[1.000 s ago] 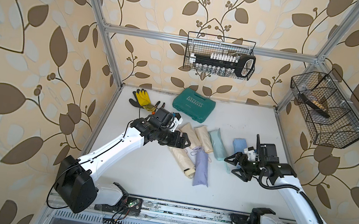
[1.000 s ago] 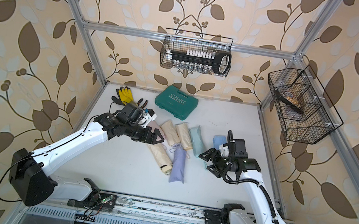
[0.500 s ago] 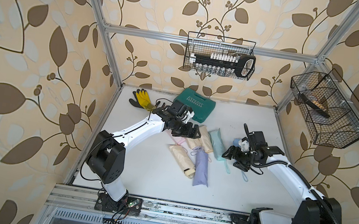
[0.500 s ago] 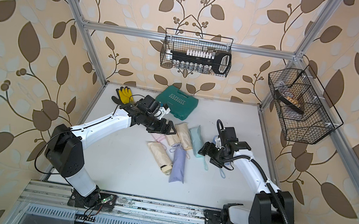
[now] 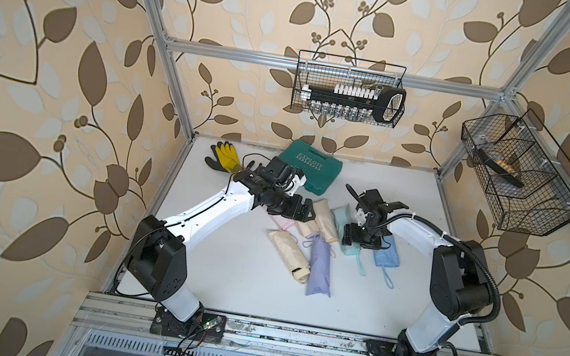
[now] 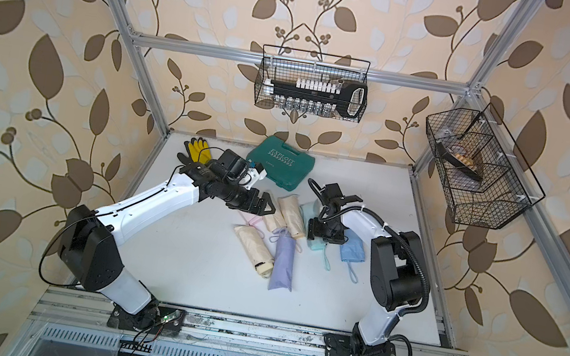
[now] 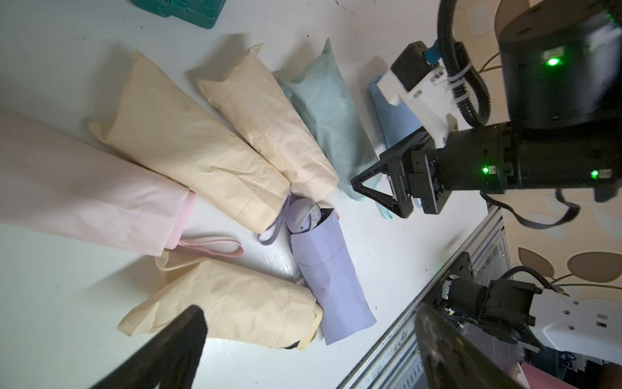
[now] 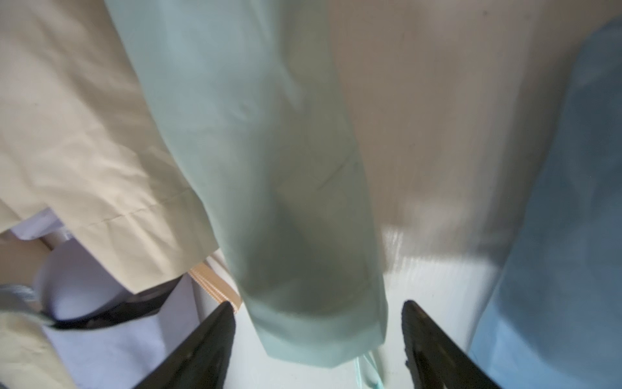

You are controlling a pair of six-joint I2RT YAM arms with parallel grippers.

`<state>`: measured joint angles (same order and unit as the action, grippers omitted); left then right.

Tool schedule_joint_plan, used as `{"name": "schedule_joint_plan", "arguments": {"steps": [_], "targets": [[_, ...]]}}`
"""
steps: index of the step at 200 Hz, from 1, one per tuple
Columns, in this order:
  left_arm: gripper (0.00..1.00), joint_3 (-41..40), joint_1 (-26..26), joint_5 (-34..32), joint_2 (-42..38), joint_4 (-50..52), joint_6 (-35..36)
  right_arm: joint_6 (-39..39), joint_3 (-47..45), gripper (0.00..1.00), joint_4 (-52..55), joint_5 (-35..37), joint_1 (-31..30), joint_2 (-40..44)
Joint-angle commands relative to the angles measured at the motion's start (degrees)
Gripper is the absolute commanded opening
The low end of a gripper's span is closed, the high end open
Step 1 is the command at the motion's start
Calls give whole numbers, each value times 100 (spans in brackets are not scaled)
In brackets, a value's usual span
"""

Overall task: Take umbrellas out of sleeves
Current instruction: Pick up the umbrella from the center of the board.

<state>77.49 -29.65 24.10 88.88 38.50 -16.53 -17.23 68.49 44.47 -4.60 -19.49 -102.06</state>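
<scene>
Tabletop (image 5: pixel 221 284): right jaws straddle mint sleeve (image 8: pixel 286 168).

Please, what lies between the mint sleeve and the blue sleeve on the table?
Only bare table lies between the mint sleeve and the blue sleeve, as the right wrist view shows.

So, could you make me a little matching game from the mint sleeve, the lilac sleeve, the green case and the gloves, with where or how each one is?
Things:
1. mint sleeve
2. lilac sleeve
3. green case
4. gloves

Places or states:
A. lettering on its lid
B. a rounded handle peeks from its mouth
C. at the far left corner of the table
D. its hem lies between the open jaws of the right gripper

Pairs: 1-D, 2-B, 3-A, 4-C.
</scene>
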Motion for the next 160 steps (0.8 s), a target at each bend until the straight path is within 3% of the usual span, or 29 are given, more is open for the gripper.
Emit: {"name": "schedule_joint_plan", "arguments": {"steps": [1,46,114,160], "targets": [[98,-100,8,-142,-259,127,168,520,325,77,140,416,-228,-247],[98,-100,56,-116,-187,175,203,773,464,63,51,434,-251,-660],[98,-327,93,-63,-187,166,164,827,483,32,44,439,-249,-671],[98,-421,231,349,-156,-26,-141,782,168,29,-107,241,-254,104]]}}
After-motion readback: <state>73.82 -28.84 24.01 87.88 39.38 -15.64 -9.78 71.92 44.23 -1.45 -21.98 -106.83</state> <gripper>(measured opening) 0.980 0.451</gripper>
